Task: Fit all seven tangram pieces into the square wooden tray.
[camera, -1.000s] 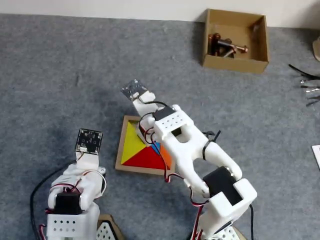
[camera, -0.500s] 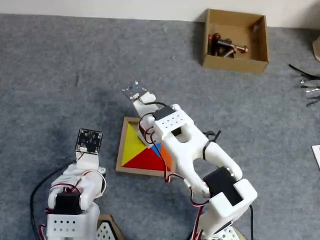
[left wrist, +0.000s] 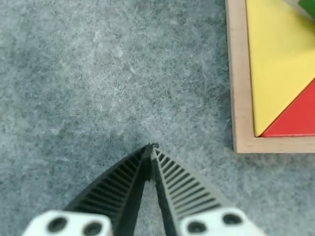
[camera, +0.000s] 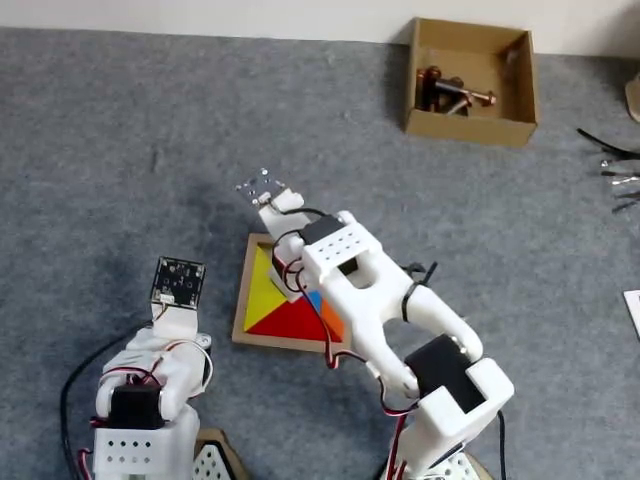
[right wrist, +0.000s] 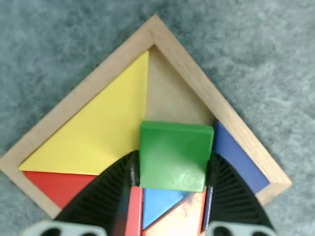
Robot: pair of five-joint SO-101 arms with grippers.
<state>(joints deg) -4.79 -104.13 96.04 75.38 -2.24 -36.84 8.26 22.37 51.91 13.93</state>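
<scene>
A: Green square piece point(right wrist: 175, 156): pinched between the right gripper's point(right wrist: 172, 169) fingers, over the square wooden tray point(right wrist: 197, 71), at the edge of the bare gap point(right wrist: 170, 96) beside the yellow triangle point(right wrist: 98, 132).
B: Step in hand?
A: Seating it, probably. The next move calls for lining its edges up with the gap, then lowering and letting go.
B: Left gripper point(left wrist: 150, 150)?
A: Fingers pressed together, over the grey desk point(left wrist: 98, 73) beside the tray.
</scene>
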